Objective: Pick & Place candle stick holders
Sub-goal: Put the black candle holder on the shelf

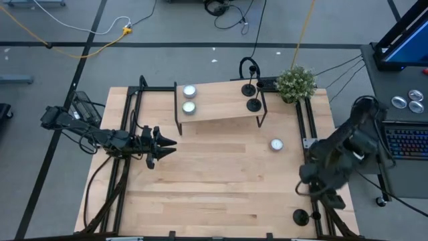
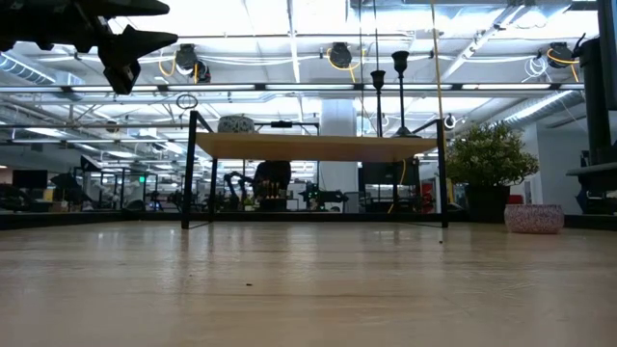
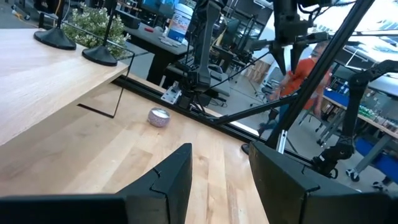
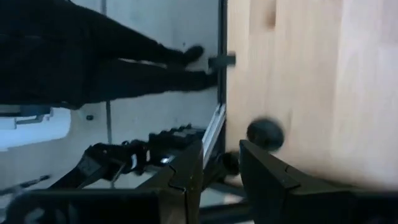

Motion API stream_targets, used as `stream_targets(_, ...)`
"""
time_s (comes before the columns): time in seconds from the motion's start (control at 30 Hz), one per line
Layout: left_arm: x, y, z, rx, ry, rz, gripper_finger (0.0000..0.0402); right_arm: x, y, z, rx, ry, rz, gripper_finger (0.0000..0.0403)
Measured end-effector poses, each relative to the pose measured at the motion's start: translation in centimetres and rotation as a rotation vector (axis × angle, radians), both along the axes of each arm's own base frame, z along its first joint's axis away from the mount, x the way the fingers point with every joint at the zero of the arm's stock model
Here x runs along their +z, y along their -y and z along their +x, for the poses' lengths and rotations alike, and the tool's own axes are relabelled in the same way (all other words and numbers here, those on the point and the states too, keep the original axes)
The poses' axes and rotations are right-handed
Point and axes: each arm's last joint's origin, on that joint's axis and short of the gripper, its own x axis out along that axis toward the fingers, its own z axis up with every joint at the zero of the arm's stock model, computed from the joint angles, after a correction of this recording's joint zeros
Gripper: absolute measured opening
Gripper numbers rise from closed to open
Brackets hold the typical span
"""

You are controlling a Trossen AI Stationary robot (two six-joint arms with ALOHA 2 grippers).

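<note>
Two matte-black candle stick holders (image 1: 254, 104) (image 1: 249, 88) stand on their disc bases on the right end of a raised wooden shelf (image 1: 217, 100). They also show in the low view (image 2: 378, 79). A third holder (image 1: 300, 216) stands on the table near its near right corner, and shows blurred in the right wrist view (image 4: 265, 132). My left gripper (image 1: 167, 142) is open and empty, raised over the table's left part, pointing toward the right edge. My right gripper (image 4: 221, 167) is open and empty at the table's right edge (image 1: 309, 187), on the far side of the third holder.
Two tealights (image 1: 189, 90) (image 1: 189, 106) sit on the shelf's left end and one (image 1: 276, 144) lies on the table, also in the left wrist view (image 3: 159, 116). A potted plant (image 1: 296, 82) stands at the far right corner. A person in orange (image 3: 305, 74) is beyond the table.
</note>
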Motion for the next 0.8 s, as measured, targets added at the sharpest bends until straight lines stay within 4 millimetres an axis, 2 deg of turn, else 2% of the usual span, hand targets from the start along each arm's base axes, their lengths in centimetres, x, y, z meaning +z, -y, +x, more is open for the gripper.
stream_targets(0.13,0.0,0.0,0.0,-0.001,0.0,0.023,0.0163,-0.7,-1.4,-1.0,-0.069,-0.161,-0.025,0.0098)
stream_targets(0.37,0.0,0.0,0.0,-0.001,-0.001,0.028,0.0164,-1.3,-3.2,-2.8,-0.189,-0.332,-0.042,0.0098)
stream_targets(0.6,0.0,0.0,0.0,-0.001,-0.002,0.028,0.0164,-1.8,-3.9,-3.9,-0.271,-0.359,-0.102,0.0098)
stream_targets(0.8,0.0,0.0,0.0,-0.002,-0.002,0.014,0.0164,-1.8,-3.7,-3.9,-0.325,-0.332,-0.117,0.0102)
